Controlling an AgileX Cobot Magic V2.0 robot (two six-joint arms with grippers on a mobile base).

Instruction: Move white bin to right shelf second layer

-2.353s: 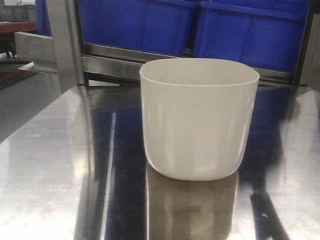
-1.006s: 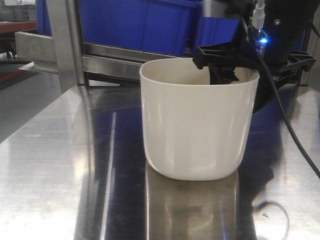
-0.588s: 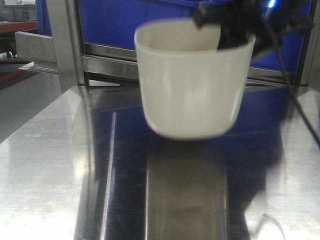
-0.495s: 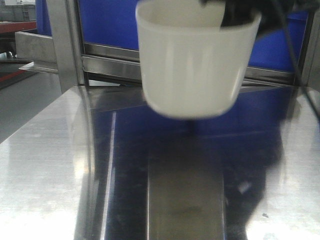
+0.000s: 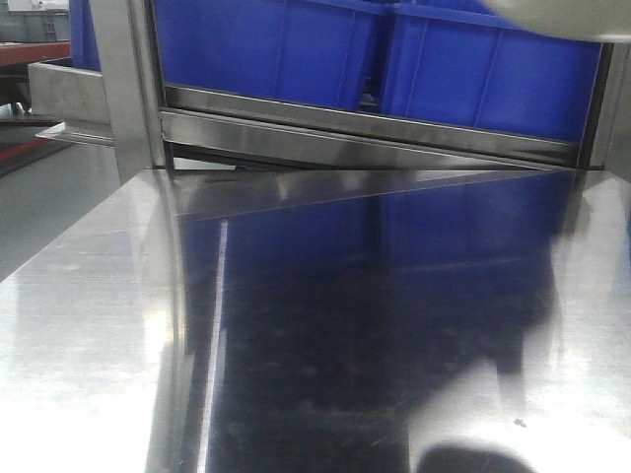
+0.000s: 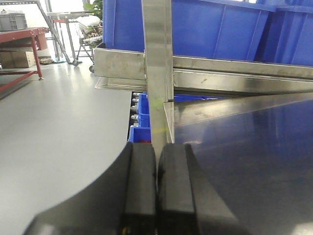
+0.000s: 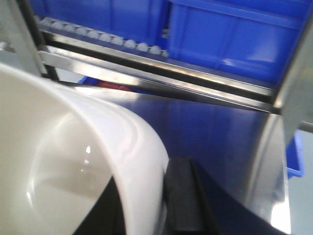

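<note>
We grasp the white bin [image 7: 58, 147] by its wall with the right gripper [image 7: 144, 198]; the roller shelf [image 7: 98, 35] lies farther ahead. The left gripper [image 6: 156, 188] is clenched on nothing.

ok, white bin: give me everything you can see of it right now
The white bin is a glossy cream-white plastic tub with a rounded rim and smooth walls, and nothing is visible inside. The right gripper pinches its wall, one of its fingers outside and the other inside. In the front view only its blurred base shows at the top edge, off the steel tabletop and in front of the blue crates.
</note>
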